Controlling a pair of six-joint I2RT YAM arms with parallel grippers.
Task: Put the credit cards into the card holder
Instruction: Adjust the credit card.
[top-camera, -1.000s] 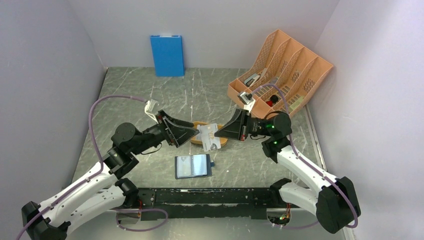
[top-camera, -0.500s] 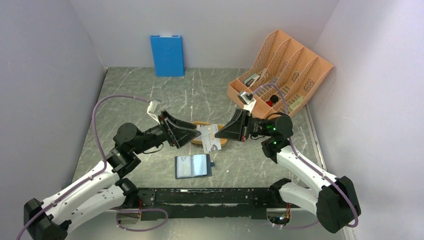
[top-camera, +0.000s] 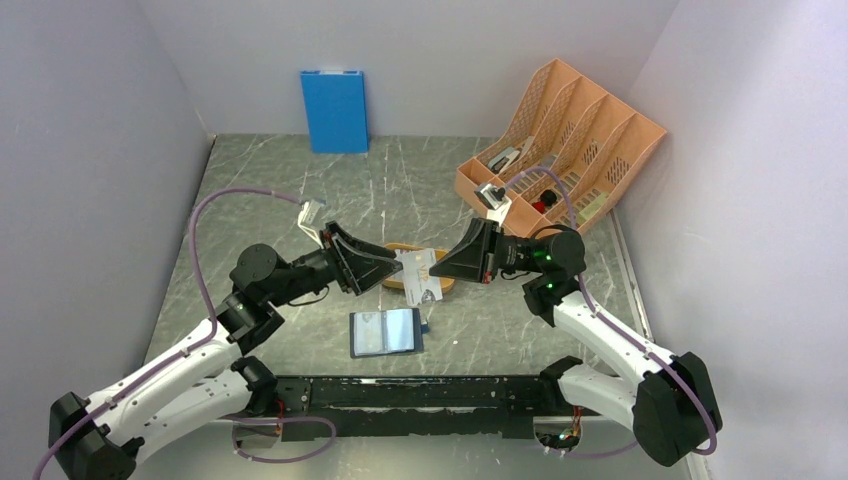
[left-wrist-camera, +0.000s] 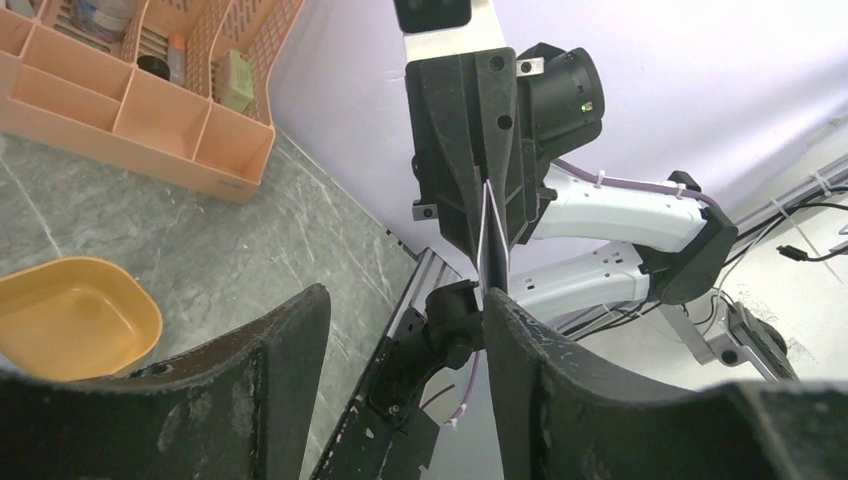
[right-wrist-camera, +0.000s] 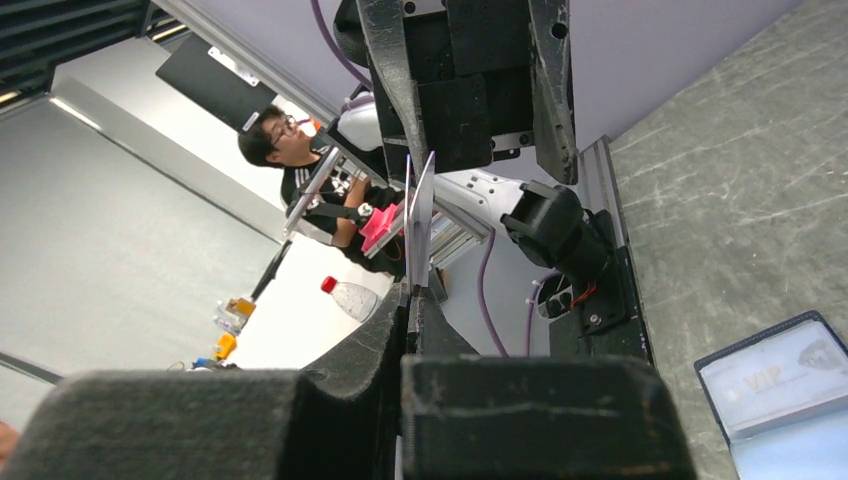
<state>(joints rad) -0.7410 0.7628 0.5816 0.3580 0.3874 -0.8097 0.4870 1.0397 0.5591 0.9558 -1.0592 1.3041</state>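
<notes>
**Right gripper offering the credit cards for a handover**
From above, the right gripper (top-camera: 437, 266) is pinching the credit cards (top-camera: 418, 272) over the orange tray (top-camera: 447, 284) and presenting their free end to the left gripper (top-camera: 395, 268). The card holder (top-camera: 386, 333) is lying open near the arm bases, pockets up for loading. The left wrist view is showing its fingers (left-wrist-camera: 270, 390) spread, with the cards edge-on at the tip of the right finger and ungripped. The right wrist view is showing its fingers pressing onto the cards, probably so the left can take one.
</notes>
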